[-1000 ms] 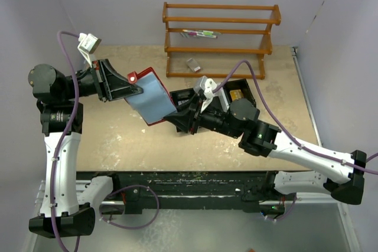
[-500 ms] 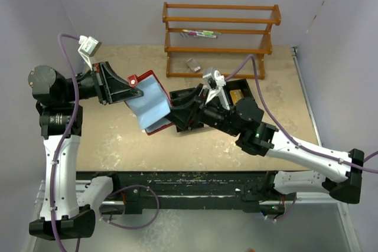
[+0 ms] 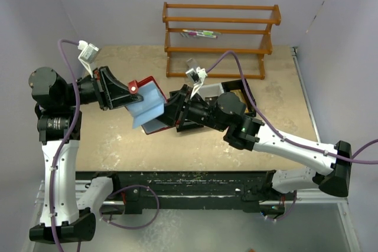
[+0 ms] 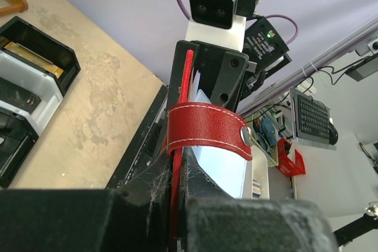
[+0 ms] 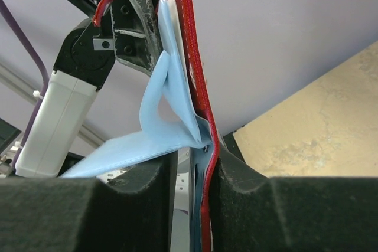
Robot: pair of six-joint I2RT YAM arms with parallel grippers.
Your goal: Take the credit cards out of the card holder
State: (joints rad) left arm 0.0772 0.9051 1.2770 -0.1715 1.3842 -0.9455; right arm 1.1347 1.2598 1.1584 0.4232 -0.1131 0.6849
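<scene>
Left gripper [image 3: 131,91] is clamped tight on the snap-tab end of the red card holder [image 3: 149,103]. The right gripper [image 3: 172,113] has the opposite edge sitting between its jaws, but in the right wrist view there's a sliver of gap beside the leather, so we honestly can't tell if it's pinching or just cradling it. What's changed over the last second: the right arm has swung in toward the left one. The holder was spread out pretty flat between the two, and now its pale blue sleeve [image 5: 156,137] is folded over, buckling out to one side. Our read is that this is an attempt to make the sleeves gape so a card can be reached, not real progress yet. We don't see any of the credit cards out, and we can't make any out inside the sleeves either. The holder hangs above the table [image 3: 118,140], in front of the wooden rack [image 3: 236,50], held between both sets of fingers, with its red strap [image 4: 207,131] looped across just past the left gripper's tips.
</scene>
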